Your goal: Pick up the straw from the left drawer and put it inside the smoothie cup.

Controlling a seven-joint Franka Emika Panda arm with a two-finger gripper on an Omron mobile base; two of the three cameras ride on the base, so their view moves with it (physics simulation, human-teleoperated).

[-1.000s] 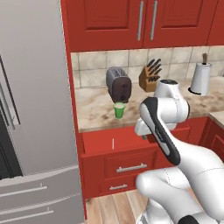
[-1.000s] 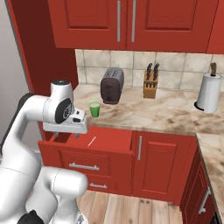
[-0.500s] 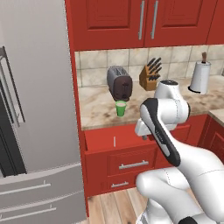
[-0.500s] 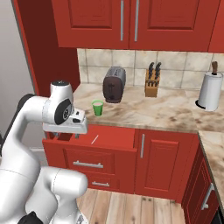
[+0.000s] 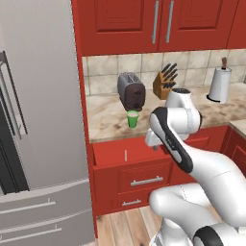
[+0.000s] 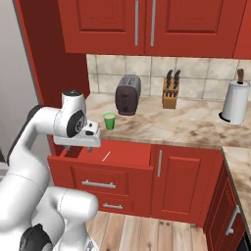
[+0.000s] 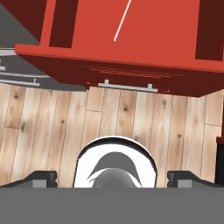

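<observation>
straw (image 7: pixel 122 19): thin white stick lying flat on the red bottom of the left drawer (image 7: pixel 170 33), at the top centre of the hand view; lower middle of the left base view (image 5: pixel 126 155).
gripper (image 7: pixel 112 178): jaws spread wide, grasping nothing; tips at the bottom edge of the hand view, over the wood floor (image 7: pixel 48 127), well below the straw.
smoothie cup (image 6: pixel 109 121): green, upright on the worktop (image 6: pixel 186 127), just before the toaster (image 6: pixel 128 94), left of centre.

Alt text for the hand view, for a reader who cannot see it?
Looking down, the straw lies on the flat bottom of the open left drawer near the top of the picture. Wooden floor shows below, and the open claw holds nothing.
</observation>
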